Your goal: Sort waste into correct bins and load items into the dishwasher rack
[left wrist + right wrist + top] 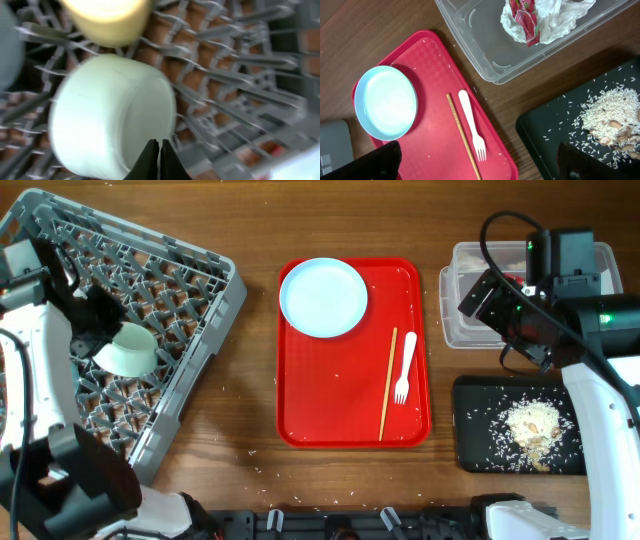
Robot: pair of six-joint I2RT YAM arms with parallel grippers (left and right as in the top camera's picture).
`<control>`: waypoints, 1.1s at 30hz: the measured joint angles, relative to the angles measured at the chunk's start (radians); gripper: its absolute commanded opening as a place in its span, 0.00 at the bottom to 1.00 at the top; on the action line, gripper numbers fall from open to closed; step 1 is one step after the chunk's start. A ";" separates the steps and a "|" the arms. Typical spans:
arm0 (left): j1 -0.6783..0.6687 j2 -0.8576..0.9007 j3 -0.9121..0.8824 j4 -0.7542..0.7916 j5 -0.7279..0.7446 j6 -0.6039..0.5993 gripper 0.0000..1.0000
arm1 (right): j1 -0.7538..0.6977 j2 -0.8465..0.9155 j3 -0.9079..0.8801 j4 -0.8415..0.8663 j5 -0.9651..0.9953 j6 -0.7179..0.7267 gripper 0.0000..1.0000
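Note:
My left gripper (104, 330) is shut on the wall of the mint green bowl (130, 348), holding it tilted over the grey dishwasher rack (190, 290). In the left wrist view the fingers (160, 159) pinch the bowl (107, 115). A yellow cup (107, 17) and a light blue bowl (7, 45) sit in the rack (240, 75). The pale blue plate (322, 297), chopstick (388, 383) and white fork (404, 367) lie on the red tray (320, 400). My right gripper (482, 295) is open and empty (480, 162) to the right of the tray.
The clear tub (485, 45) holds the tissue (555, 20) and the red wrapper (525, 17). The black tray (480, 450) at front right holds rice and food scraps (532, 425). Loose grains lie on the red tray and the wooden table.

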 measured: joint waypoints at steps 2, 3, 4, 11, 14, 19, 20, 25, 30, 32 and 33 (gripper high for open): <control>0.006 0.018 0.000 0.000 -0.039 -0.010 0.04 | 0.000 0.000 0.000 0.000 0.000 0.000 1.00; 0.009 0.025 0.000 0.000 -0.048 -0.011 0.04 | 0.000 0.000 0.000 0.000 0.000 0.000 1.00; 0.011 0.034 0.000 0.001 -0.055 -0.011 0.04 | 0.000 0.000 0.000 0.000 0.000 0.000 1.00; 0.022 0.072 0.000 -0.027 -0.113 -0.019 0.04 | 0.000 0.000 0.000 0.000 0.000 0.000 1.00; 0.059 0.072 -0.001 -0.084 -0.163 -0.079 0.04 | 0.000 0.000 0.000 0.000 0.000 0.000 1.00; 0.148 0.067 -0.001 -0.149 -0.117 -0.160 0.04 | 0.000 0.000 0.000 0.000 0.000 0.000 1.00; 0.149 0.063 -0.001 -0.151 -0.097 -0.163 0.04 | 0.000 0.000 0.000 0.000 0.000 0.000 1.00; 0.093 -0.095 -0.003 -0.145 0.202 -0.001 0.78 | 0.000 0.000 0.000 0.000 0.000 0.000 1.00; -0.075 -0.129 -0.003 -0.118 0.217 0.153 0.71 | 0.000 0.000 0.000 0.000 0.000 0.000 1.00; -0.120 -0.106 -0.003 -0.105 0.198 0.204 0.70 | 0.000 0.000 0.000 0.000 0.000 0.000 1.00; -0.142 -0.090 -0.003 -0.097 0.191 0.232 0.67 | 0.000 0.000 0.000 0.000 0.000 0.000 1.00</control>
